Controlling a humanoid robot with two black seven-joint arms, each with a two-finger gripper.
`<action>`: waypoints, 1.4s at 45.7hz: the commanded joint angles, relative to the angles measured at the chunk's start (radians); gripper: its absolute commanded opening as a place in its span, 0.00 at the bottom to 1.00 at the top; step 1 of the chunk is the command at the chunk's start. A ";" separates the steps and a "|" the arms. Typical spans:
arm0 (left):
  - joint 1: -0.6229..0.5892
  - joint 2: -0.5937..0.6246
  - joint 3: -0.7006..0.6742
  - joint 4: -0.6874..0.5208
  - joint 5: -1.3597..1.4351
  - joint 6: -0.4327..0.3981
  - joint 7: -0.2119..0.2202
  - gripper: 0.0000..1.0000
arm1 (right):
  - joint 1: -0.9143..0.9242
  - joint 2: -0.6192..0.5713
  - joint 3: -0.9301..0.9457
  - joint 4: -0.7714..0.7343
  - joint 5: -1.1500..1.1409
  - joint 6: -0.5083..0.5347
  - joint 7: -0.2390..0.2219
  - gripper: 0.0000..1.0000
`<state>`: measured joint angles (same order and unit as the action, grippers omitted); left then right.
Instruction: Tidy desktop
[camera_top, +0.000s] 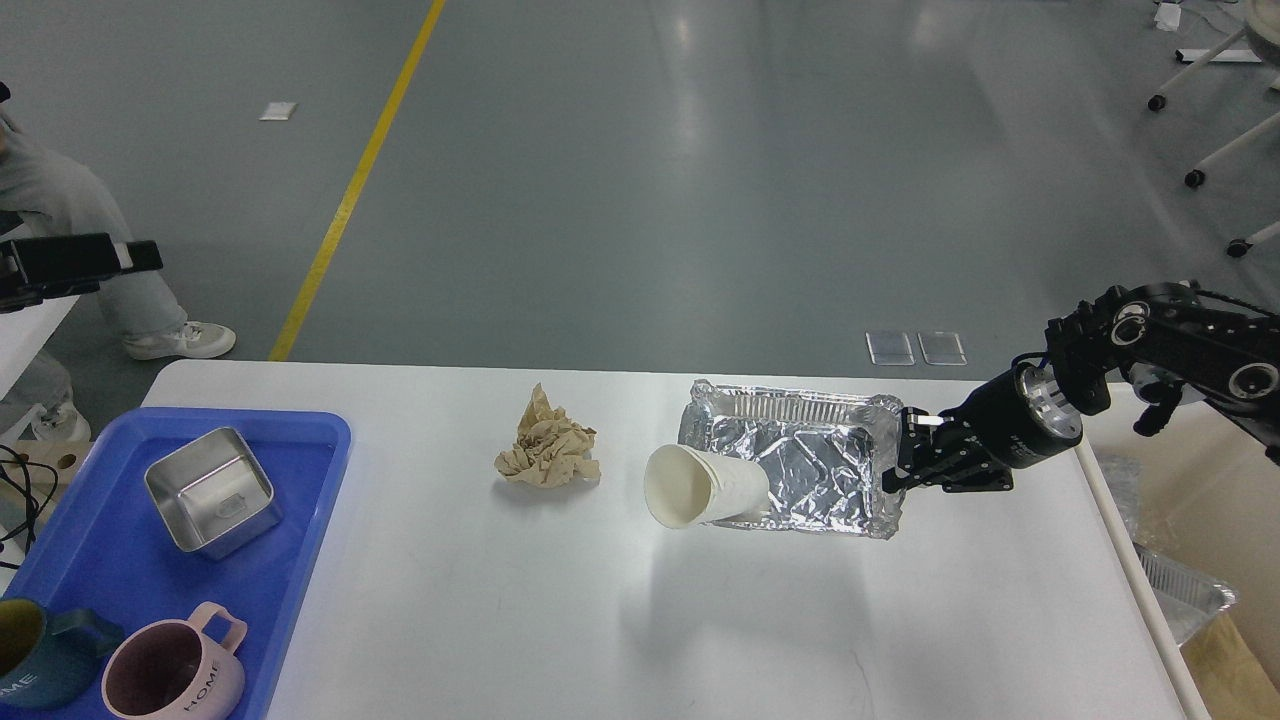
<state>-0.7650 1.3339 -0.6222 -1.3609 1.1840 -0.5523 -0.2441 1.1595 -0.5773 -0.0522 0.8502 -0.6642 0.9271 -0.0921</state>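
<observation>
The white desktop (520, 600) fills the lower view. My right gripper (905, 455) is shut on the right rim of a crinkled foil tray (810, 465), which hangs slightly above the desktop and casts a shadow below. A white paper cup (700, 487) lies on its side at the tray's left edge, mouth facing left. A crumpled brown paper ball (547, 447) rests on the desktop left of the cup. My left gripper (85, 265) pokes in at the far left edge, off the desktop; its fingers cannot be told apart.
A blue tray (310, 470) at the front left holds a steel square container (210, 490), a pink mug (175, 675) and a dark teal mug (35, 655). A beige bin (1215, 560) with another foil tray (1185, 595) stands past the right edge. A person's legs (90, 250) are at far left.
</observation>
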 joint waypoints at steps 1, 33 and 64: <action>0.006 0.108 0.030 -0.113 0.060 0.009 -0.003 0.84 | -0.003 0.001 0.000 0.000 -0.002 -0.002 0.000 0.00; -0.001 0.300 0.029 -0.234 0.071 0.017 -0.030 0.84 | -0.023 -0.003 0.000 0.000 -0.003 0.002 -0.001 0.00; -0.011 -0.570 0.032 0.351 0.405 0.069 0.094 0.86 | -0.023 -0.013 0.002 0.001 -0.003 0.001 0.000 0.00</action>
<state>-0.7680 0.9198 -0.5904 -1.1335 1.5307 -0.5019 -0.1478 1.1366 -0.5861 -0.0507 0.8511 -0.6682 0.9285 -0.0924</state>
